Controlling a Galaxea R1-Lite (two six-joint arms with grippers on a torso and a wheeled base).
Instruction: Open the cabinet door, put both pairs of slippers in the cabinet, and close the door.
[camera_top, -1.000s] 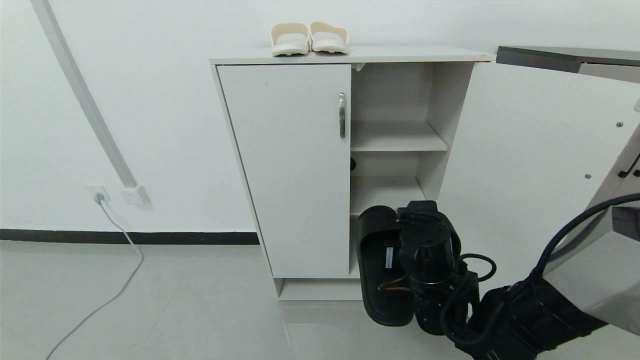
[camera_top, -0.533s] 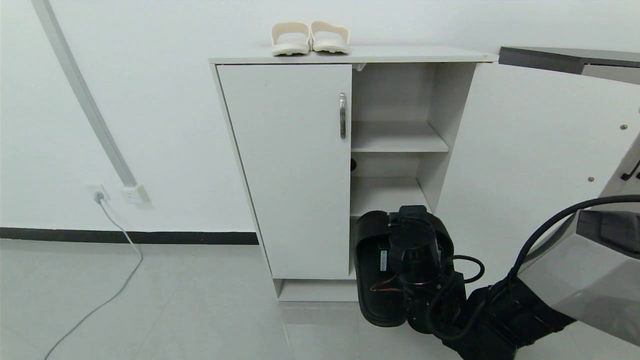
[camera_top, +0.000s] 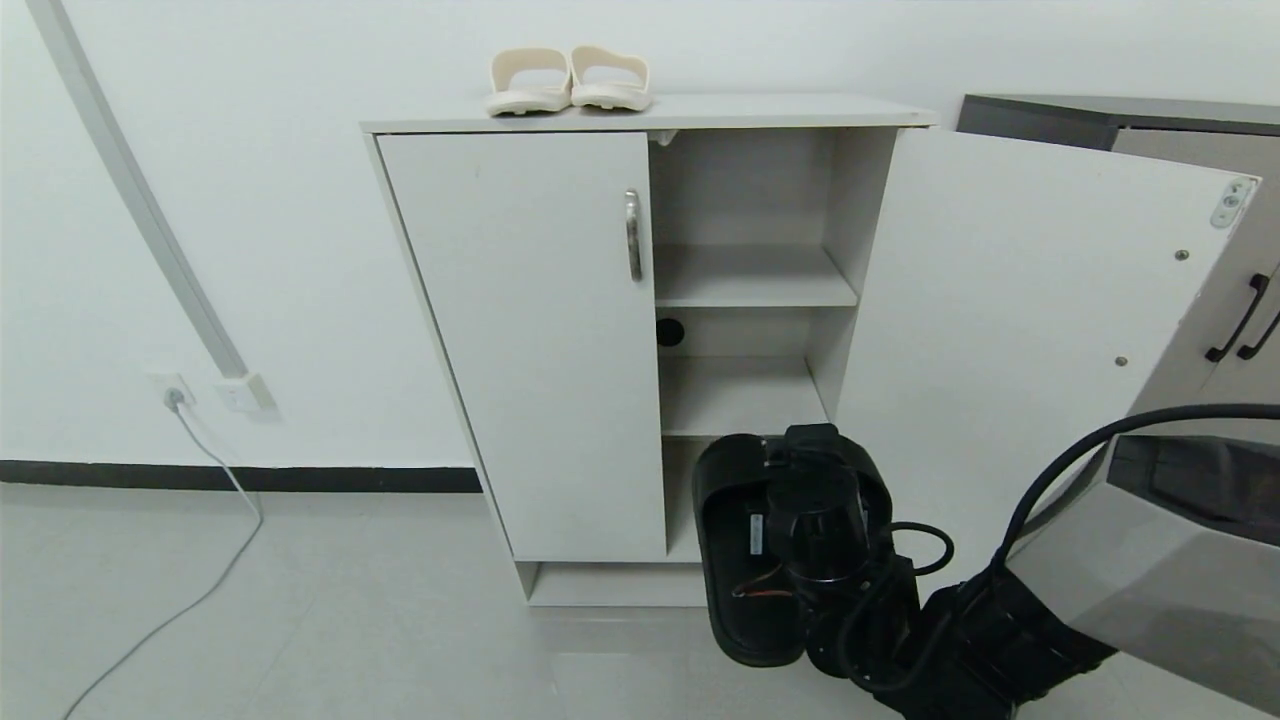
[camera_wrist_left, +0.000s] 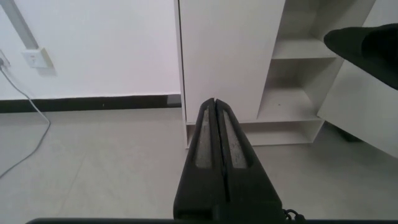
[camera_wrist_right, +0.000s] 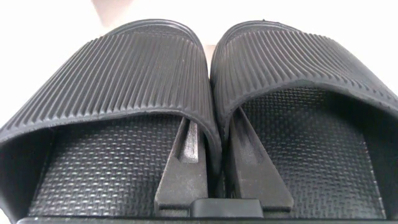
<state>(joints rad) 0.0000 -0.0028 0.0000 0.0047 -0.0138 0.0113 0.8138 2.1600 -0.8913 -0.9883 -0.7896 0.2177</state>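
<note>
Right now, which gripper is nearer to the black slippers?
Right. The right gripper pinches the black slippers together; the left gripper hangs well apart, above the floor.

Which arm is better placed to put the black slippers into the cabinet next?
Right. The right gripper pinches both black slippers together just before the cabinet's open side, by its lower shelves. The left gripper is shut, empty and farther back.

Head view shifted; right gripper (camera_wrist_right: 214, 167) brought black slippers (camera_top: 735, 545) slightly lower
</note>
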